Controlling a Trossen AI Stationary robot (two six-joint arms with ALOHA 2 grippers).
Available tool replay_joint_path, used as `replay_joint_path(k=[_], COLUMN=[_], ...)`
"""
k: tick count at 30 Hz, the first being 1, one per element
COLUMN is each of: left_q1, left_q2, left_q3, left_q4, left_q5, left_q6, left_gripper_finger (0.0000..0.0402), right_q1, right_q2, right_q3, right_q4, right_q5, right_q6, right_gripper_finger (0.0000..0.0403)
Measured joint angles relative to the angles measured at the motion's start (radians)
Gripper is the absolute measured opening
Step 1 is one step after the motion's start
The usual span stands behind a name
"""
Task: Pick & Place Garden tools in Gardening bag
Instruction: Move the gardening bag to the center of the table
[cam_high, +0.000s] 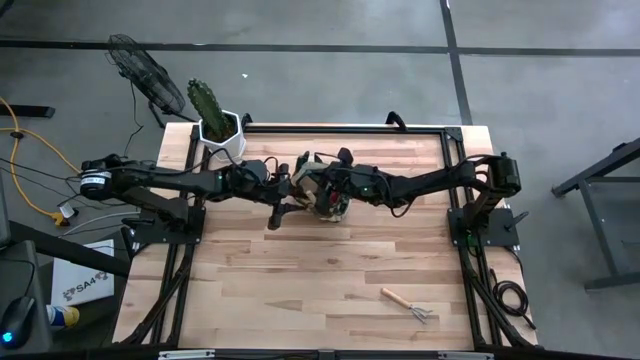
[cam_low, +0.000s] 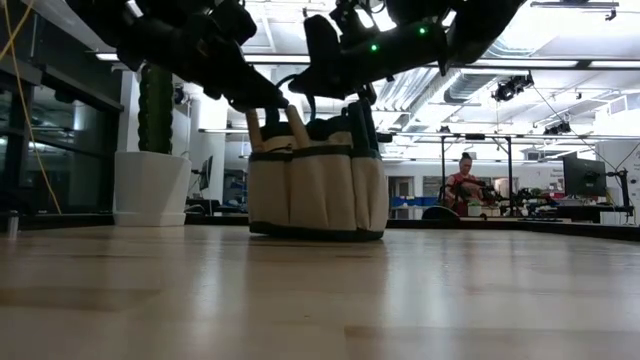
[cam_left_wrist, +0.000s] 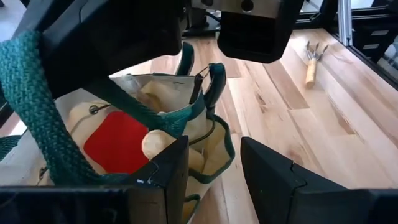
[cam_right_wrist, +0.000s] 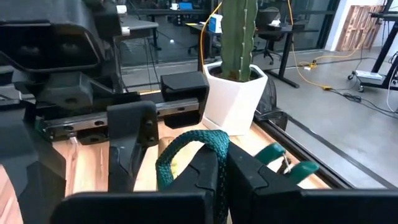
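The tan gardening bag (cam_high: 328, 200) with green trim stands on its base at the table's middle (cam_low: 318, 190). Inside it are a red glove piece (cam_left_wrist: 118, 143), wooden handle ends (cam_low: 255, 130) that stick up over the rim, and green pruner handles (cam_left_wrist: 211, 81). My left gripper (cam_left_wrist: 214, 168) is open at the bag's left rim, right above the wooden handles. I cannot tell whether it touches anything. My right gripper (cam_right_wrist: 225, 180) is shut on the bag's green loop handle. A rake with a wooden handle (cam_high: 408, 305) lies on the table near the front right. My right gripper pinches the green webbing loop handle (cam_right_wrist: 186, 146) of the bag between its two fingers, coming in nearly level over the bag's top. The loop arches up out of the fingers. The bag stays upright with its base on the table.
A cactus in a white hexagonal pot (cam_high: 220, 130) stands at the table's far left corner, close behind my left arm. A black frame (cam_high: 455, 180) runs along the table's edges. Bare wood lies in front of the bag, apart from the rake (cam_left_wrist: 311, 62).
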Motion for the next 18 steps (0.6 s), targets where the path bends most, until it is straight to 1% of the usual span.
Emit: replay_joint_path(k=[4,9,13,18], left_q1=[0.0,0.0,0.0,0.0], left_q2=[0.0,0.0,0.0,0.0], left_q3=[0.0,0.0,0.0,0.0], left_q4=[0.0,0.0,-0.001,-0.004], left_q5=[0.0,0.0,0.0,0.007], left_q6=[0.0,-0.001,-0.001,-0.003], left_gripper_finger=[0.0143,0.0143,0.0143,0.0143], right_q1=[-0.001,0.0,0.0,0.005], right_q2=[0.0,-0.003,-0.023,-0.08], right_q3=[0.0,0.0,-0.002,-0.002], right_q4=[0.002,0.023,0.013,-0.034], right_q5=[-0.007,-0.026,-0.005,0.001], right_q6=[0.006,0.001,-0.008,-0.02], right_gripper_finger=[0.0033,0.0097,0.015,0.0193])
